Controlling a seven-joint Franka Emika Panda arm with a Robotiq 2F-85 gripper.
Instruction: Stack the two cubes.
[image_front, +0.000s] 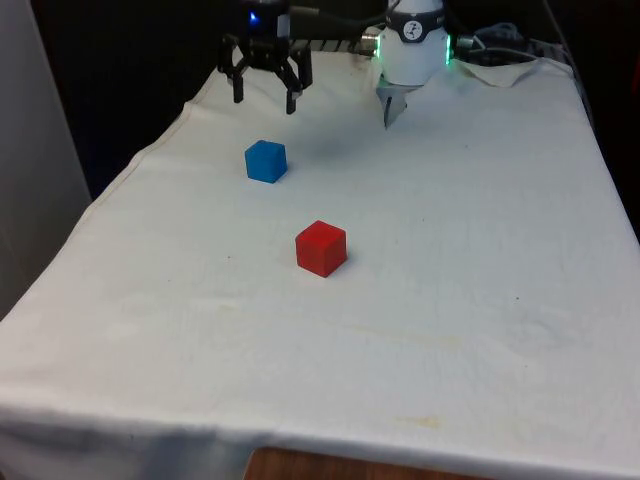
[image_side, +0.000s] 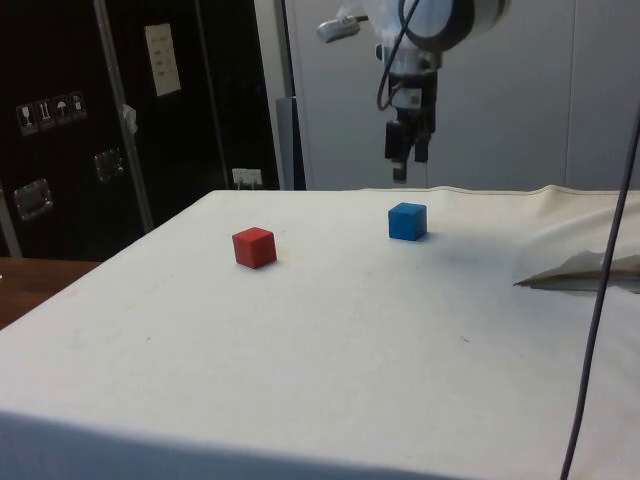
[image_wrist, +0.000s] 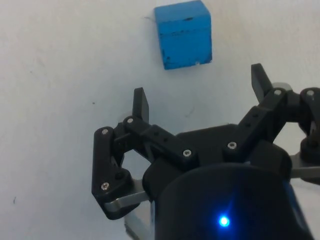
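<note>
Cubes, two: one blue cube (image_front: 266, 161) and one red cube (image_front: 321, 248), both resting flat on the white cloth of the table (image_front: 470, 300), well apart from each other and not stacked. In the front view the blue cube sits farther from the camera and toward the front view's left; the red cube sits nearer, close to the table's middle. In the side view the blue cube (image_side: 407, 221) is right of the red cube (image_side: 254, 247) and farther back. Gripper, one: black, two-fingered (image_front: 265, 97), hanging in the air above the cloth at the far left part of the table, just beyond the blue cube and touching nothing. Its fingers are spread apart with nothing between them; the wrist view shows both fingertips (image_wrist: 141, 104) standing wide, with the blue cube (image_wrist: 183, 34) lying on the cloth ahead of them, outside the gap. In the side view the gripper (image_side: 404, 170) hangs above the blue cube, clear of it. Containers: none present; nothing is held in or on anything but the table. Cloth: one, wrinkled, with a raised fold (image_side: 580, 270) at the side view's right edge. Cut off or hard to make out: the arm is cropped by the top of the front and side views; the blue cube's faces show small dark scuffs in the wrist view.
</note>
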